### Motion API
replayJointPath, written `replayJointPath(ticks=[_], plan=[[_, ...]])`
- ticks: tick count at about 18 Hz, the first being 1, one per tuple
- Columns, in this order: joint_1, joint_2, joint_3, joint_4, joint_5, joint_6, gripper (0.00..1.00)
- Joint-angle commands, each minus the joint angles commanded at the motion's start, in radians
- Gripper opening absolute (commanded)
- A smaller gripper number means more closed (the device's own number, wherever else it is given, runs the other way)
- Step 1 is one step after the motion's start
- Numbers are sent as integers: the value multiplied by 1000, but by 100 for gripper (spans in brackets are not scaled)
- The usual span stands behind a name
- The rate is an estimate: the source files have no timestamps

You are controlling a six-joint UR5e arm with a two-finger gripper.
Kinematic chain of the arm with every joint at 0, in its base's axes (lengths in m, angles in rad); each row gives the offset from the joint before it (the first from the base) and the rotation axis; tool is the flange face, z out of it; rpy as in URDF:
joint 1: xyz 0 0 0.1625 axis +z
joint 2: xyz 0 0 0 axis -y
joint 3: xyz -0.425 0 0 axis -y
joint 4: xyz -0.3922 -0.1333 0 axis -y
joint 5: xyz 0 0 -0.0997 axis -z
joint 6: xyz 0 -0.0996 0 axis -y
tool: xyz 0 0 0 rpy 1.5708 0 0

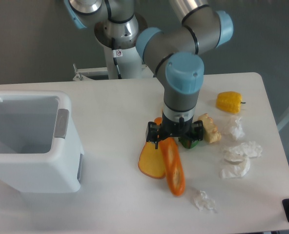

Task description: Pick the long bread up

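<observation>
At frame centre we are seeing the gripper (170, 138) hovering open above the upper end of the long bread (173, 165), which is slanting over the desk (110, 195).

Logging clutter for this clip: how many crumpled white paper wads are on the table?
4, all on the right: one beside the yellow pepper, two below it, one near the long bread's tip. The arm may hide others.
</observation>
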Motion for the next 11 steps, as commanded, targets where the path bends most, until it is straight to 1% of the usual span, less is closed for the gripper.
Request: replayJointPath(ticks=[5,7,11], plan=[[6,-54,5,3,-20,-3,100],[12,-58,8,2,-37,-20,100],[21,-71,8,-12,-35,-25,100]])
